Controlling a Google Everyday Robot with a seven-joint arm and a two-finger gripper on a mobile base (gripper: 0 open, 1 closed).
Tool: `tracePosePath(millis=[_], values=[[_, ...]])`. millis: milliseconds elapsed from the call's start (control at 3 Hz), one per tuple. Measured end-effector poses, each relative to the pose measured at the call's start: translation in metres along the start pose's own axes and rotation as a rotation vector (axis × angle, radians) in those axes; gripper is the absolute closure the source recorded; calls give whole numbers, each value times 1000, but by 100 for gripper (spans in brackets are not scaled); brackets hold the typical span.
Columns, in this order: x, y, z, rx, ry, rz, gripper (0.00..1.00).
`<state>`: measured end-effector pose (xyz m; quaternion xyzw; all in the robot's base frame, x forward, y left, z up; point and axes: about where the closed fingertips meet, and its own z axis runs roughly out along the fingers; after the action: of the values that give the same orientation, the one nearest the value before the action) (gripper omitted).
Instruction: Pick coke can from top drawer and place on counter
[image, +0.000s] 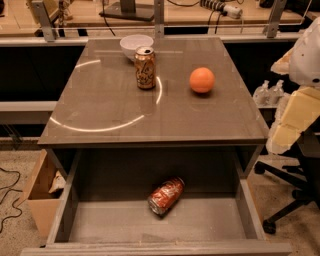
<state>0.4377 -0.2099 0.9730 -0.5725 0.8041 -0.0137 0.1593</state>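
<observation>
We log: red, white-marked coke can (166, 195); grey-brown top drawer (205, 222) and counter (105, 95). Gold-brown can (145, 68), white bowl (131, 44), orange fruit (202, 80); cream gripper (282, 137) at right.

The top drawer (65, 210) sticks out in front of the counter (100, 100), lower down. The coke can (166, 196) lies on its side in the drawer, near the middle. On the counter, a bowl (136, 45) sits at the back, a standing can (145, 68) is just before it, and a ball (202, 80) is to their right. The gripper (292, 122) hangs off the counter's right side.
</observation>
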Motion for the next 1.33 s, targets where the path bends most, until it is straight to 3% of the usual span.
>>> tracePosePath(millis=[667, 1000, 1333], values=[[-25, 44, 35, -89, -136, 380, 0], [-34, 68, 54, -107, -85, 509, 0], [-33, 82, 74, -134, 25, 607, 0]])
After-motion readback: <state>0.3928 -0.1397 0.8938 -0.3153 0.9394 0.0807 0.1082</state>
